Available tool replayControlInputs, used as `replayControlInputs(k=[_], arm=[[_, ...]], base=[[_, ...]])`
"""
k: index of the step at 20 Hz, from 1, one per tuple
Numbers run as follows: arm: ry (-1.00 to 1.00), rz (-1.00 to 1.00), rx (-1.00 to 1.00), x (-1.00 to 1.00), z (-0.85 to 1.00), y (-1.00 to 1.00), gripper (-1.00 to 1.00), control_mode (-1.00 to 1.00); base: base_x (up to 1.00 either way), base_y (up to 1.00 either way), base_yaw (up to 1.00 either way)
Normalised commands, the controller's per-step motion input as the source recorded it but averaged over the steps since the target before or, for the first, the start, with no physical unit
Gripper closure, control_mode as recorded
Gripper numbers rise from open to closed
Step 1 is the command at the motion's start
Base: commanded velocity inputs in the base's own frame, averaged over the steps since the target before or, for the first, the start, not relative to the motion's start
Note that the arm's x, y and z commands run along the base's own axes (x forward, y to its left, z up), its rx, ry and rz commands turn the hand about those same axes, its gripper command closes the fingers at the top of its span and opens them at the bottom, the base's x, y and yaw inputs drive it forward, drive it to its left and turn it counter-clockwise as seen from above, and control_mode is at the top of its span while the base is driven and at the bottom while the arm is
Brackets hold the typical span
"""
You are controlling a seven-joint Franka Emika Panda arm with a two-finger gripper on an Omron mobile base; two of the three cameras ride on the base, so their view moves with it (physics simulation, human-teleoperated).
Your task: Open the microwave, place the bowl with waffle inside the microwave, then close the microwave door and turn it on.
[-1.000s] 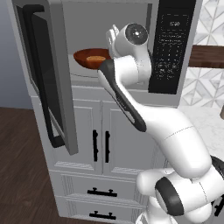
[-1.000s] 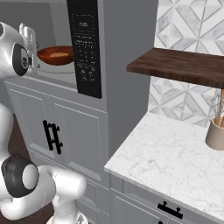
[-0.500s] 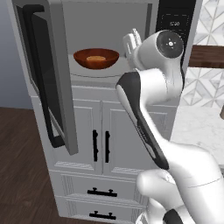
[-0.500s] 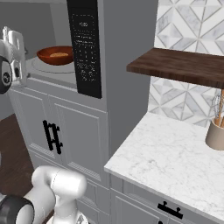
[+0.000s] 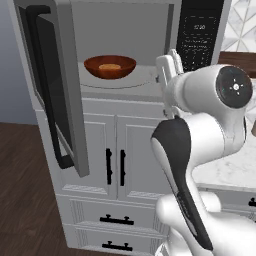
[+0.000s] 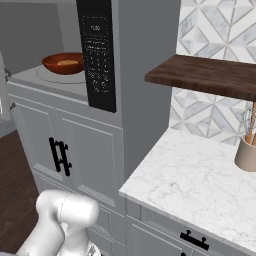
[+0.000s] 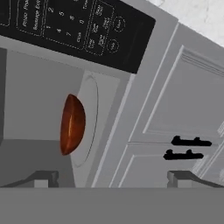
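A: Where's the bowl with waffle point(image 5: 110, 67) now?

B: Inside the microwave point(image 5: 125, 45), sitting on the round glass turntable point(image 6: 62, 76), upright, waffle showing. Nothing is touching it.

A: And the hand point(image 5: 169, 70)?

B: A second ago it was reaching into the cavity right by the bowl. Now it has pulled back out and sits in front of the opening, near the right edge by the keypad panel point(image 5: 200, 32). In the hand view the two fingertips point(image 7: 43, 178) stand wide apart with nothing between them (the bowl lies well beyond them, seen edge-on because the camera is rolled).

A: So the placing is finished?

B: I'd say so: bowl released, arm clear of the cavity. What's left is the door and the start button.

A: The microwave door point(image 5: 55, 85)?

B: Swung fully open to the left, its long black bar handle point(image 5: 47, 100) facing out. The hand is well apart from it, on the opposite side of the opening.

A: Then the next move?

B: Likely a swing across to the door's outer face or handle, pushing it shut. The risk is clipping the door edge or the grey cabinets point(image 5: 115, 160) below on the way.
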Motion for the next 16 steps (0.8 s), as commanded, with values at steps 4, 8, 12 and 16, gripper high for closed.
replayControlInputs(k=[4,8,12,16], arm=[[0.0,0.0,-0.02,-1.0,0.17,0.13,-1.0,-1.0],[-0.02,0.0,0.0,-1.0,0.08,0.59,-1.0,-1.0],[-0.18,0.0,0.04,-1.0,0.04,0.55,-1.0,-1.0],[-0.21,-0.01,0.01,-0.74,0.02,0.71,-1.0,-1.0]], base=[[0.0,0.0,0.0],[0.0,0.0,0.0],[0.0,0.0,0.0],[0.0,0.0,0.0]])
